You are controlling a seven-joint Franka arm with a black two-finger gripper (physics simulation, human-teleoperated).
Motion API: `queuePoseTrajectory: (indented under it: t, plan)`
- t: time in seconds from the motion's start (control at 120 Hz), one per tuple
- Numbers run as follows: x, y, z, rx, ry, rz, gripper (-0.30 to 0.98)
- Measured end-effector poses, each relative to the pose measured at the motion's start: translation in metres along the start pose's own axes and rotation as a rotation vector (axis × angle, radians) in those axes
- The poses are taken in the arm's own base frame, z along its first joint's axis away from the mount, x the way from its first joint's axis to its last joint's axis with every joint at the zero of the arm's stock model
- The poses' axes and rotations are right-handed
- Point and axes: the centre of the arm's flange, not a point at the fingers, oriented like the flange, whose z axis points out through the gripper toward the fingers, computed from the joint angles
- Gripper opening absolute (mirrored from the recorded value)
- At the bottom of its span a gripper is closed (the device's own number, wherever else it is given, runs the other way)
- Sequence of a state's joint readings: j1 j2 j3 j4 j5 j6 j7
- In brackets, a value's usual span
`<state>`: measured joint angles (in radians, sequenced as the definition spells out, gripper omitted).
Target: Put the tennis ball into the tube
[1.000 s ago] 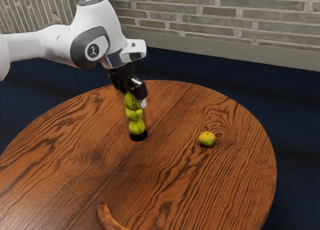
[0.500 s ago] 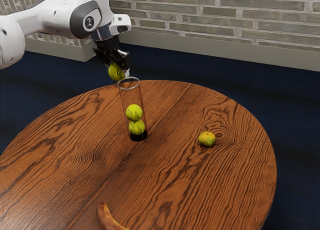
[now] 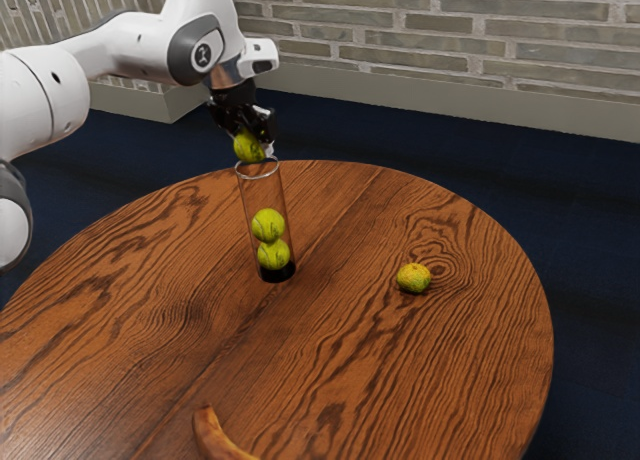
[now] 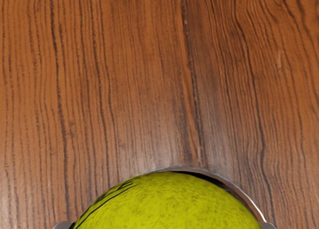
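My gripper [image 3: 254,143] is shut on a tennis ball [image 3: 248,146], holding it just above the mouth of the clear tube [image 3: 262,190]. The tube stands upright on the table, with two tennis balls stacked in its lower part, the upper ball [image 3: 268,224] resting on the lower ball [image 3: 273,254]. In the wrist view the held ball [image 4: 172,204] lies between the tips of my gripper [image 4: 167,226], and behind it curves part of the tube's rim [image 4: 239,187].
A yellow-green citrus fruit [image 3: 414,278] lies on the round wooden table [image 3: 350,380], toward the exterior view's right of the tube. A banana [image 3: 213,438] lies at the near edge. A brick wall stands behind.
My hand first rose from around the tube's upper part to above its rim with the ball, then shifted slightly toward the exterior view's right and down, over the mouth.
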<state>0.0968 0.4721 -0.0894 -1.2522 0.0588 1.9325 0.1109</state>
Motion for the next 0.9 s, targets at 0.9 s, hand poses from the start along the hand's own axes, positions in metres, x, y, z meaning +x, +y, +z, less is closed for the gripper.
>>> queuePoseTrajectory:
  t: [0.9]
  plan:
    - [-0.108,0.061,-0.163,-0.022,-0.04,0.041,0.68]
